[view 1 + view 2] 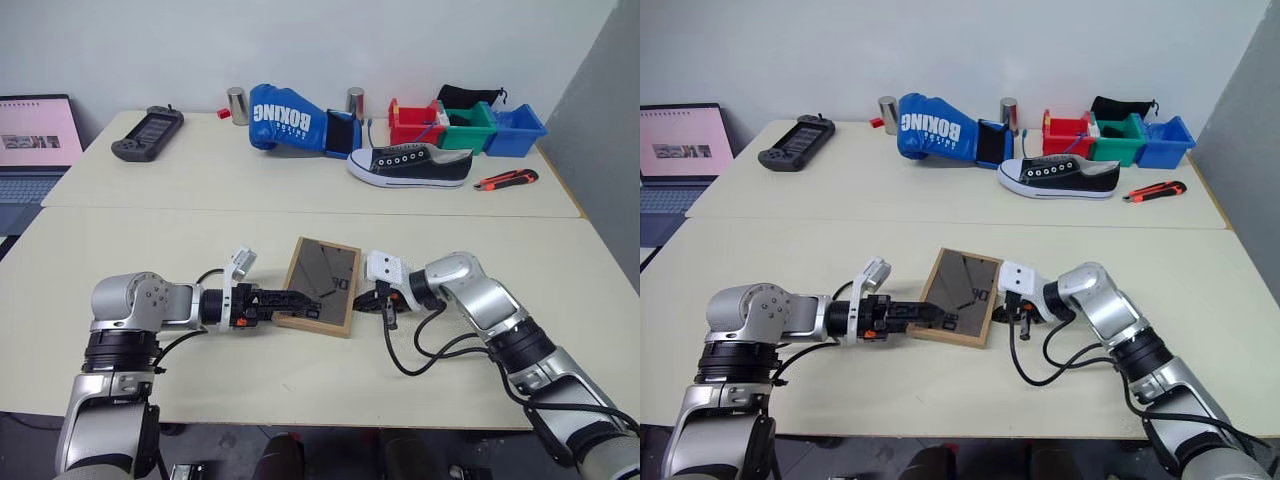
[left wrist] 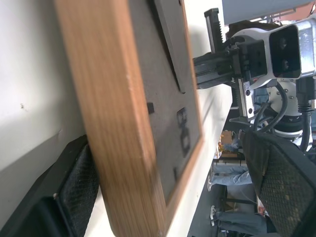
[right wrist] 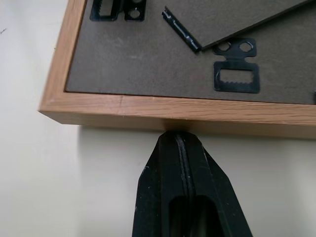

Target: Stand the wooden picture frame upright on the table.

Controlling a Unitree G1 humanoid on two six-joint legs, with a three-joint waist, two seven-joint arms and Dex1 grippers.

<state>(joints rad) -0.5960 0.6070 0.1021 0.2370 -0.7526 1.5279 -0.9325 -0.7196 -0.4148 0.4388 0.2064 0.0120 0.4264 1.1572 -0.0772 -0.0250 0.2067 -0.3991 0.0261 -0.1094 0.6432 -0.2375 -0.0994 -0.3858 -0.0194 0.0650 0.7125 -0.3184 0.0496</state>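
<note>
A wooden picture frame (image 1: 322, 284) lies face down near the front edge of a pale table (image 1: 180, 250), its dark grey back and fold-out stand facing up. The left gripper (image 1: 300, 297) reaches in from the frame's left side, fingers spread wide, one under the frame's edge and one over its back. The right gripper (image 3: 180, 148), fingers pressed together, touches the frame's right edge.
</note>
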